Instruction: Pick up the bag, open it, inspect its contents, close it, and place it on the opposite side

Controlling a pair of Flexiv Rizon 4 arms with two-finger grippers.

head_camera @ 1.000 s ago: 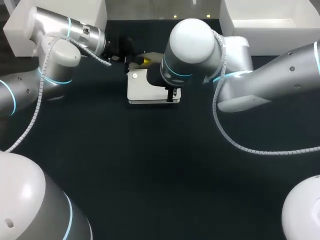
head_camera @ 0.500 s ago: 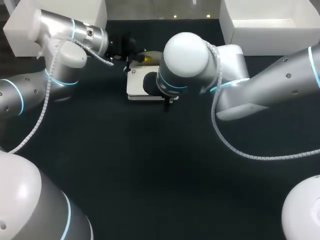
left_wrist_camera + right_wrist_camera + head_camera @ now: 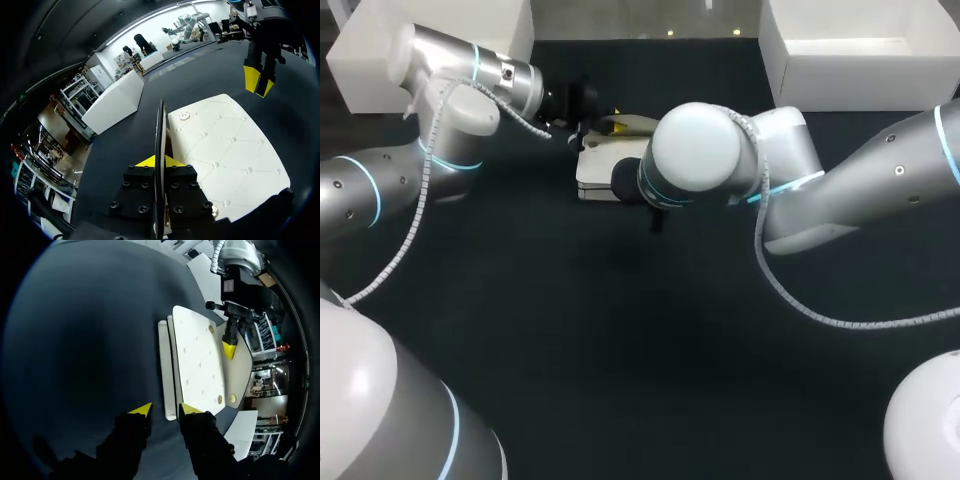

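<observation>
Bag lies flat at the far-middle of the dark table. It's 1 white quilted pouch, rectangular, w/ diamond stitching; 2 round metal snaps show in the L wrist view. Flap is raised, thin, seen edge-on. L gripper is clamped on the flap edge. R gripper has fingers spread, bag's end sitting between the 2 yellow tips, contact unclear.

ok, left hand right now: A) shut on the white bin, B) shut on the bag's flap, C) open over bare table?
B: in the left wrist view the flap of the bag runs edge-on between the fingers of the left hand, pinched from both sides.
</observation>
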